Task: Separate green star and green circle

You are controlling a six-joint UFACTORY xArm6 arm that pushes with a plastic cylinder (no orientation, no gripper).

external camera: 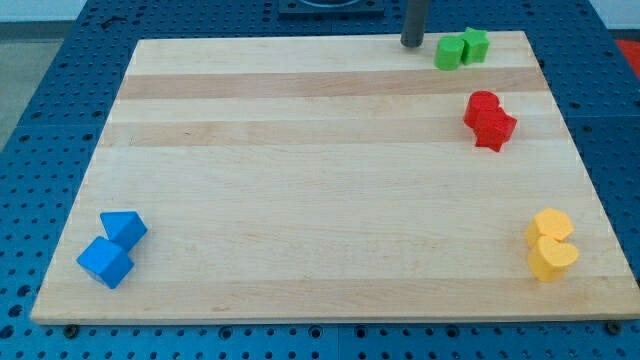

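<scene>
The green circle [449, 52] and the green star [475, 44] sit touching each other at the view's top right of the wooden board [320, 180], the circle to the left of the star. My tip [411, 44] rests on the board just left of the green circle, a small gap away from it.
A red circle [481, 106] and a red star [494, 129] touch at the right. Two yellow blocks [551, 226] [552, 258] sit at the bottom right. A blue triangle [124, 228] and a blue cube [105, 262] sit at the bottom left.
</scene>
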